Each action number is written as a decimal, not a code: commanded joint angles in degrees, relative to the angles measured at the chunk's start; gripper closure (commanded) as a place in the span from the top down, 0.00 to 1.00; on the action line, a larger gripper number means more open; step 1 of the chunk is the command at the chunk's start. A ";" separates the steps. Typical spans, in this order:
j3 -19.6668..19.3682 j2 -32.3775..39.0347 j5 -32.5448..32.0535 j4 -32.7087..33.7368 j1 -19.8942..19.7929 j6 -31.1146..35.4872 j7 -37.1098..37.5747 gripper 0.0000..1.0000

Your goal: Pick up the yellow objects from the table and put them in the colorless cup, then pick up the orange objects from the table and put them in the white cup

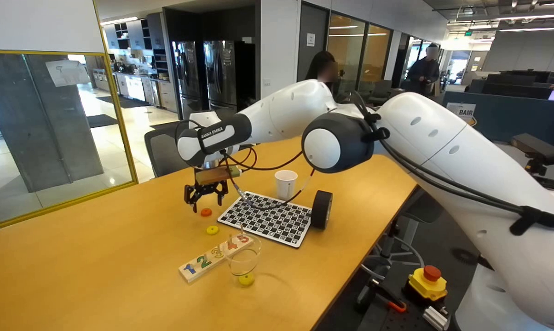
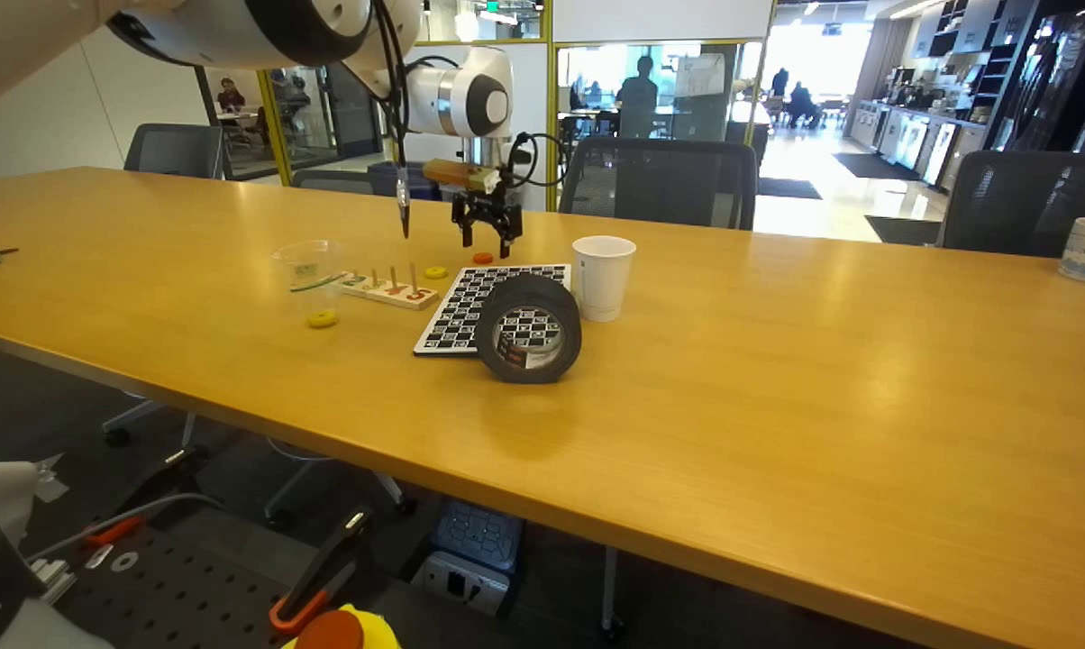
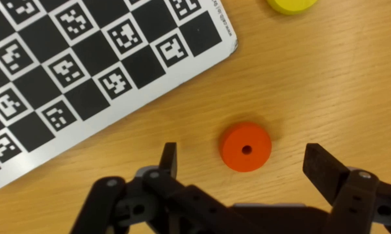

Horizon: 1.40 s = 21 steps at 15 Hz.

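The hand [image 1: 207, 206] hangs above the tabletop [image 1: 120, 253], and its jaws are spread wide. In the wrist view, the orange disc [image 3: 245, 147] is seen between the two fingertips [image 3: 315, 161], apart from both of them; it lies on the tabletop. A yellow disc [image 1: 212, 230] lies on the tabletop too, near a corner of the checkerboard calibration board [image 1: 268, 218], and in both exterior views it appears between the orange disc and the wooden number board [image 1: 211, 258]. Another yellow disc [image 2: 323, 320] is inside the clear plastic cup [image 2: 310, 269], at its bottom. The white cup [image 2: 603, 278] stands upright, close beside the calibration board. A roll of black tape [image 1: 322, 210] stands on its edge at this board; whether the two are touching, I cannot tell.
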 commanded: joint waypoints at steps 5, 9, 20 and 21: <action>-0.38 2.12 0.64 3.41 0.39 0.15 2.09 1.00; -1.06 2.13 -0.16 3.26 1.03 0.09 2.80 1.00; -2.82 2.36 -0.95 3.25 2.57 0.35 6.24 1.00; -2.89 2.35 -0.99 3.27 2.60 0.33 6.37 1.00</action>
